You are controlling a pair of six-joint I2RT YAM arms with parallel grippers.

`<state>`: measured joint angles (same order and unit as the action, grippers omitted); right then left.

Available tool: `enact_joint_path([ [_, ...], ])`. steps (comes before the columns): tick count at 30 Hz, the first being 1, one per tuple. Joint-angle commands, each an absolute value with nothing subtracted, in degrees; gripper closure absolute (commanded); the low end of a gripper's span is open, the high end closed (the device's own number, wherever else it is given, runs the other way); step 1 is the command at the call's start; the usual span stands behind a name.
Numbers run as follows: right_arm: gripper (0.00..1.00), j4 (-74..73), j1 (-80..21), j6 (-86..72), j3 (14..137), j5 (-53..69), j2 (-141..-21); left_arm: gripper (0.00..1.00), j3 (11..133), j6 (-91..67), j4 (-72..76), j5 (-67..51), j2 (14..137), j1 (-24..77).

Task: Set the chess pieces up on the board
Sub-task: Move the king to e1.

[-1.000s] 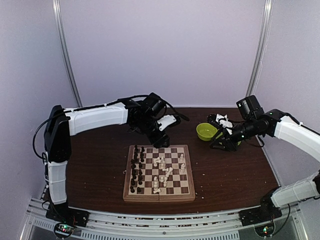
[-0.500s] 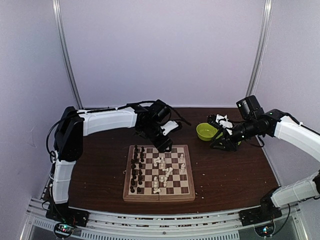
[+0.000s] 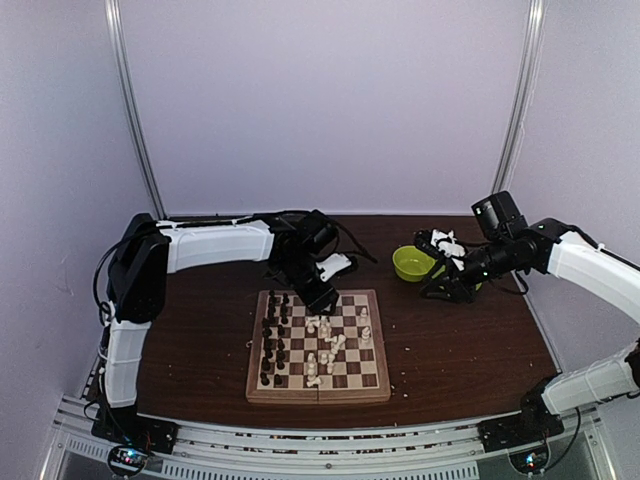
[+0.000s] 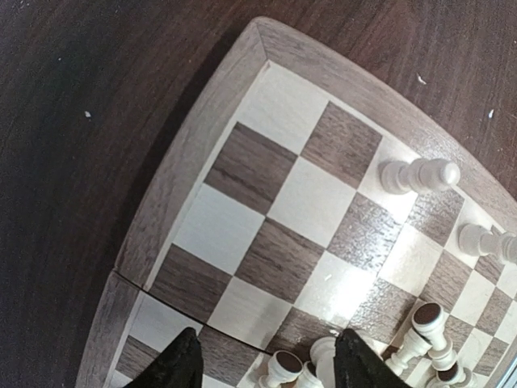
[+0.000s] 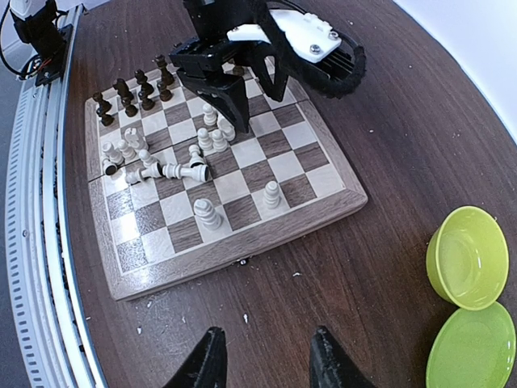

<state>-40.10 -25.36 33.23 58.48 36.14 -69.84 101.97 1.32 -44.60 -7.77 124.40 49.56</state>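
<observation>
Above the board (image 3: 318, 396), left gripper (image 4: 266, 360) is held open over white chess pieces (image 4: 284, 365); descent and closure needed; right gripper (image 5: 262, 356) likewise open, empty.

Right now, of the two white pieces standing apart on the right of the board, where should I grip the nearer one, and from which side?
Grip the white piece by its slim upper body, above the wide foot, from straight above. It stands upright, with free squares of the board around it, so there is room on either side; a sideways push might tip it.
</observation>
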Motion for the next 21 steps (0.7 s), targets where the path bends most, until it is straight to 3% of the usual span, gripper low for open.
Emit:
enact_joint_path([
  [1, 0.65, -40.61, -25.4, 33.84, 58.65, 35.68, -70.38, 0.44, 100.84, 1.05, -44.82, -8.78, 122.32, 49.75],
  [8, 0.65, -40.75, -25.49, 33.91, 58.7, 35.69, -70.58, 0.46, 101.55, 0.95, -44.26, -7.68, 121.07, 50.23],
  [14, 0.65, -40.89, -25.57, 34.01, 58.78, 35.61, -70.8, 0.44, 98.34, 6.04, -35.38, -9.58, 115.16, 54.71],
  [21, 0.65, -40.85, -25.53, 34.01, 58.69, 35.34, -70.8, 0.43, 97.7, 10.08, -32.81, -18.3, 116.34, 58.15],
])
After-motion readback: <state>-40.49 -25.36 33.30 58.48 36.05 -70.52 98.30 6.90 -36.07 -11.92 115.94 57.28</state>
